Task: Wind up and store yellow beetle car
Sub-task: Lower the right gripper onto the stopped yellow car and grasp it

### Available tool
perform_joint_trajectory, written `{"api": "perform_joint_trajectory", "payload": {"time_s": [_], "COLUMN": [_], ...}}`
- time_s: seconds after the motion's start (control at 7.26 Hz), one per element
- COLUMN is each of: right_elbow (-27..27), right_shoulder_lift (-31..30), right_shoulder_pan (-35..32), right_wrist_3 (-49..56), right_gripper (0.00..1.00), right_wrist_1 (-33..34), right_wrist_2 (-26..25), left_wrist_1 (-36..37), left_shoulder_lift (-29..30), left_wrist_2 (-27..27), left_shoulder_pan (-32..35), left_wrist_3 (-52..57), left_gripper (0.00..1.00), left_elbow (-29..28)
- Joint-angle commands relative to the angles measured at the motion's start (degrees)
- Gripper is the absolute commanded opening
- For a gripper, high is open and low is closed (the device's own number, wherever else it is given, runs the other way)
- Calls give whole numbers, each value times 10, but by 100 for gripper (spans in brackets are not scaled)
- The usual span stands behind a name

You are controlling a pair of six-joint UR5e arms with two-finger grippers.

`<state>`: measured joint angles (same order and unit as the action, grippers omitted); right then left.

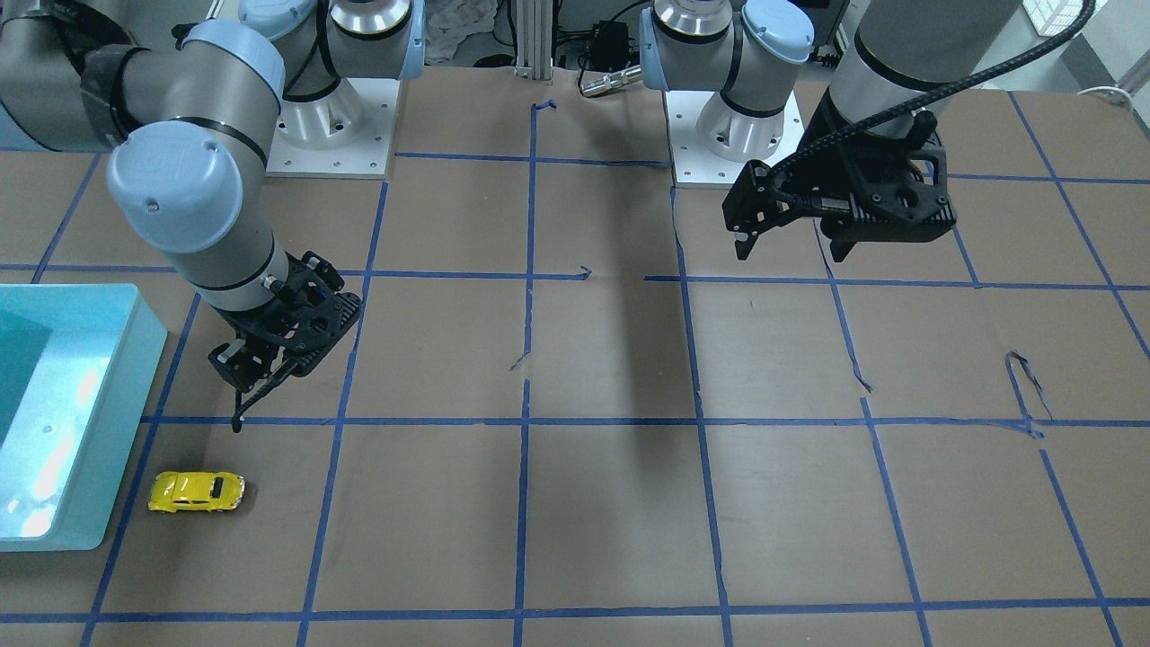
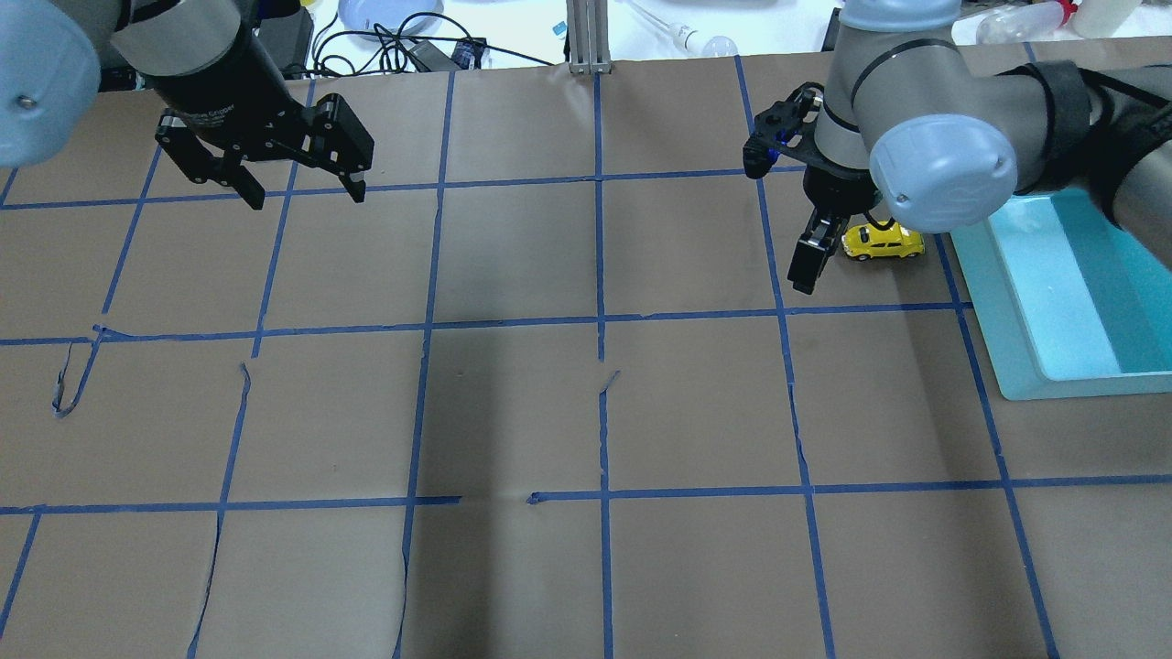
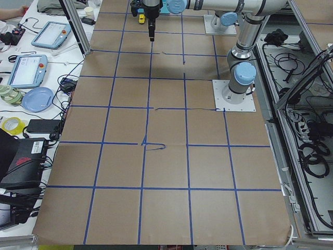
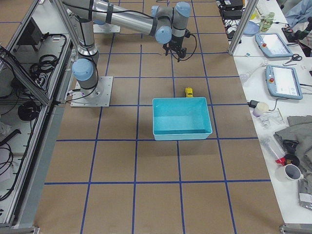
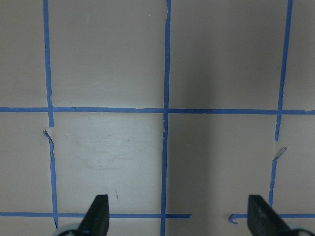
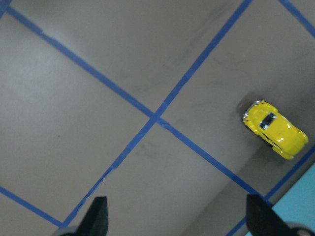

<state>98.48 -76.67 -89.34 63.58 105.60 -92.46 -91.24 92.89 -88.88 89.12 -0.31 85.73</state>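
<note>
The yellow beetle car [image 1: 196,492] stands on its wheels on the brown paper, close to the turquoise bin [image 1: 135,359]. It also shows in the overhead view [image 2: 882,242], the right wrist view [image 6: 274,129] and the exterior right view [image 4: 188,91]. My right gripper [image 2: 810,265] hangs above the table just beside the car, on the side away from the bin. It is open and empty, with both fingertips [image 6: 96,219] wide apart in the right wrist view. My left gripper [image 2: 307,197] is open and empty above bare paper far from the car, and also shows in the front view [image 1: 789,250].
The bin [image 2: 998,302] is empty and lies on the table on my right, its long wall next to the car. Blue tape lines grid the brown paper, which has some tears. Cables and clutter lie beyond the table's far edge.
</note>
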Motion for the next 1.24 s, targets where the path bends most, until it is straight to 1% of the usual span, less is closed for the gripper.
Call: {"api": "perform_joint_trajectory", "payload": {"time_s": [0.0, 0.14, 0.28, 0.41, 0.55, 0.69, 0.96, 1.1], "right_elbow": [11, 8, 7, 4, -5, -24, -61, -64], "right_shoulder_lift": [33, 47, 63, 92, 115, 134, 161, 166], "right_shoulder_pan": [67, 82, 83, 83, 83, 83, 83, 83], "right_wrist_3": [296, 363, 465, 505, 468, 402, 387, 339], "right_gripper": [100, 100, 100, 100, 100, 100, 100, 99], "right_wrist_1": [43, 88, 139, 169, 172, 172, 172, 174], "right_wrist_2": [10, 3, -59, -75, -78, -77, -71, -69], "left_wrist_1": [5, 5, 0, -2, -2, -1, -1, -1], "left_shoulder_lift": [-3, -4, -10, -17, -17, -17, -17, -17], "left_wrist_2": [-1, -2, -5, -15, -16, -16, -14, -14], "left_shoulder_pan": [-1, -1, 0, -1, -1, -1, -1, -1], "left_wrist_3": [1, 1, 1, 1, 0, 0, 0, 0], "left_gripper": [100, 100, 100, 100, 100, 100, 100, 100], "left_elbow": [11, 11, 12, 14, 15, 16, 17, 17]}}
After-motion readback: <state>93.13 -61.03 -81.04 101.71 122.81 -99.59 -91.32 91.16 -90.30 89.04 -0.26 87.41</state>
